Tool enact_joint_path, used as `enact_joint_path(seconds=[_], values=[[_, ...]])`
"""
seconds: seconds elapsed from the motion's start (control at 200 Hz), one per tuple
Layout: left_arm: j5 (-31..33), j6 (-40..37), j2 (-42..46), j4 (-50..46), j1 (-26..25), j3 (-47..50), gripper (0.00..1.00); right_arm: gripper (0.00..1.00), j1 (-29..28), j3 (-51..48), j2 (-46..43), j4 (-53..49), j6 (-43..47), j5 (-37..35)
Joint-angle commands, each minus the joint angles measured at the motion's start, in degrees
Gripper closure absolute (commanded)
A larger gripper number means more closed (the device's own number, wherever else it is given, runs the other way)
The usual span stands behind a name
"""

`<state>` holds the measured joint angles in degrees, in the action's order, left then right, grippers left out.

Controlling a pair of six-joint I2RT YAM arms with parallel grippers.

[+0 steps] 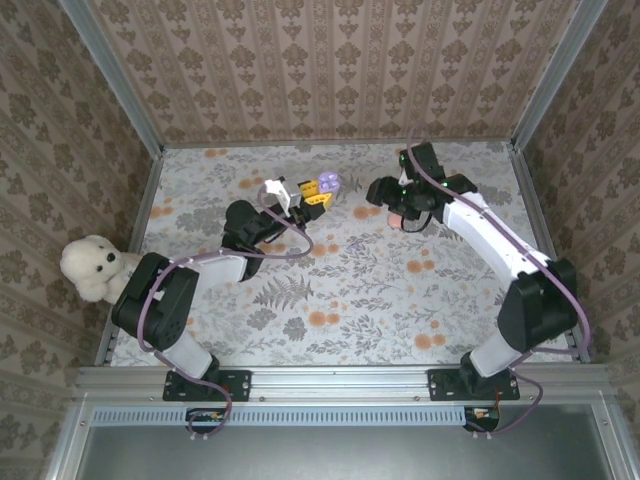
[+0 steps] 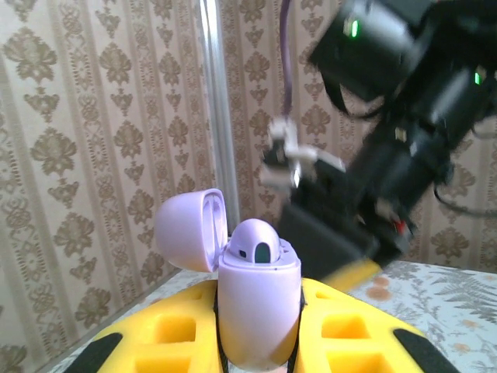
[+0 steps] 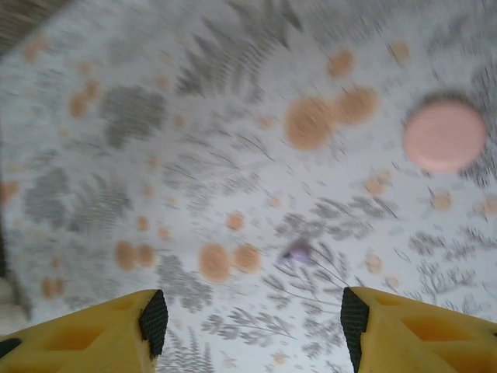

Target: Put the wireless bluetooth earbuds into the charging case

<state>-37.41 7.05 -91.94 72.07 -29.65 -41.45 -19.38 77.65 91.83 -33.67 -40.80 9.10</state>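
Left wrist: L gripper [image 2: 260,351] clamps open case [image 2: 258,299], earbud [image 2: 254,241] seated.

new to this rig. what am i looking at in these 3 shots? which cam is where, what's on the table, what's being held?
These are two robot arms bolted at the near edge of a flower-patterned table. The overhead picture looks down from above and behind them. The other two pictures come from a camera on each wrist, so the yellow shapes at the bottom are that arm's own fingers.

The left gripper is shut on a lavender charging case. Its lid is open and one earbud sits inside.

The right gripper is open and holds nothing. Its camera looks down at the table, where a pink disc lies. A small purple blur may be the other earbud, but it is too blurred to tell.

A white plush bear sits beside the table's left edge.
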Motion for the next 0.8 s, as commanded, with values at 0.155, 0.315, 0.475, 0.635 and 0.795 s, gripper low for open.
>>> enact_joint_path(seconds=[0.155, 0.315, 0.475, 0.635, 0.795], values=[[3.93, -3.14, 3.79, 2.23, 1.83, 2.79, 1.00, 0.40, -2.38, -0.54, 9.55, -2.07, -11.63, -3.14], [4.61, -3.17, 5.69, 2.34, 3.11, 4.81, 1.00, 0.39, -5.92, 6.31, 17.19, -6.72, -12.51, -8.16], [4.86, -3.32, 7.31, 2.41, 4.93, 6.67, 1.00, 0.37, -9.11, 12.96, 23.70, -12.00, -11.42, -13.83], [4.91, -3.44, 8.40, 2.46, 5.36, 7.66, 1.00, 0.35, -10.80, 17.30, 28.59, -15.38, -10.61, -16.90], [4.65, -3.44, 9.73, 2.44, 5.47, 7.72, 1.00, 0.35, -11.82, 18.46, 30.92, -16.33, -10.02, -17.97]])
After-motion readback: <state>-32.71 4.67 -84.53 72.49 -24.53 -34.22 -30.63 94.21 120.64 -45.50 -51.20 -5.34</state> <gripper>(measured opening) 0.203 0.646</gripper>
